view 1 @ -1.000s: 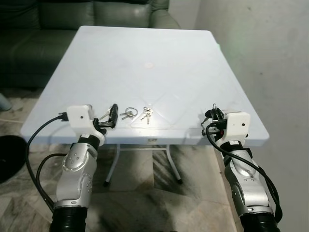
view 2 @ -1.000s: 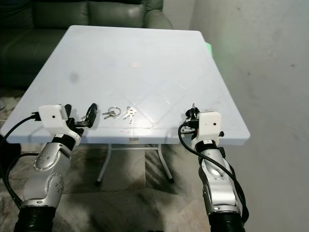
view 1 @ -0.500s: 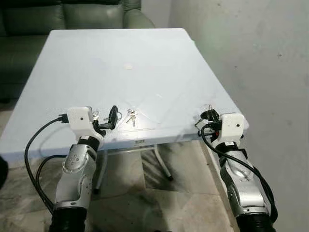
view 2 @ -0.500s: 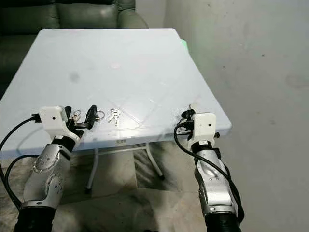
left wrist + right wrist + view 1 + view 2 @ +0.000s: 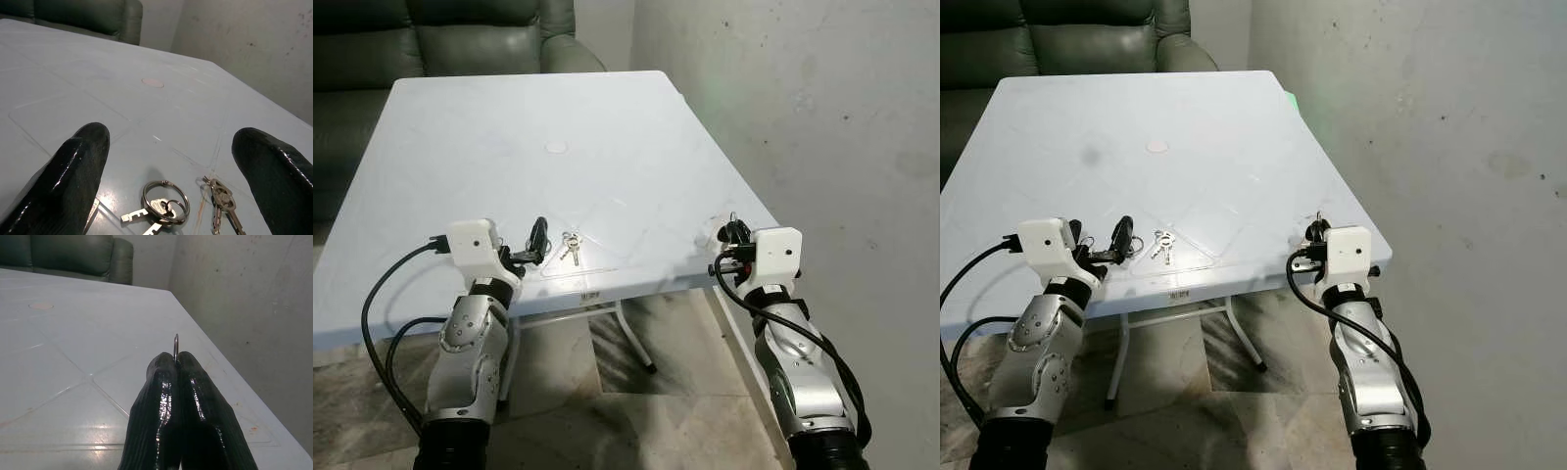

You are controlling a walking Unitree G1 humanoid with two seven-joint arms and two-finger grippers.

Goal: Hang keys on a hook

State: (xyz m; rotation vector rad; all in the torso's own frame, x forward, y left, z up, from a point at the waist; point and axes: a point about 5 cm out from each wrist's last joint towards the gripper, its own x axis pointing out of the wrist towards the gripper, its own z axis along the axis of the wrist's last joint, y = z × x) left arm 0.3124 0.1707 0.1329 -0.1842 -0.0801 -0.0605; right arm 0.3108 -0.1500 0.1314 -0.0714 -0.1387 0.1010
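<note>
Three small bunches of keys lie near the front edge of the white table (image 5: 509,127): a key ring with keys (image 5: 164,203), a loose pair of keys (image 5: 570,246) (image 5: 221,208) and a third bunch partly hidden by my left gripper. My left gripper (image 5: 529,250) (image 5: 171,142) hovers low over the table, open, its fingers (image 5: 80,161) either side of the key ring without touching it. My right gripper (image 5: 732,235) (image 5: 176,363) sits at the table's front right corner, shut on a thin metal hook (image 5: 175,346) that sticks up between the fingertips.
A dark green sofa (image 5: 431,39) stands behind the table. A grey wall (image 5: 822,108) runs close along the right side. Table legs (image 5: 631,338) and tiled floor show below the front edge. A small round mark (image 5: 556,147) sits mid-table.
The camera has swung right, so the table sits further left in view. My left gripper has come up to the key ring, which now lies between its fingers. The right gripper stays shut.
</note>
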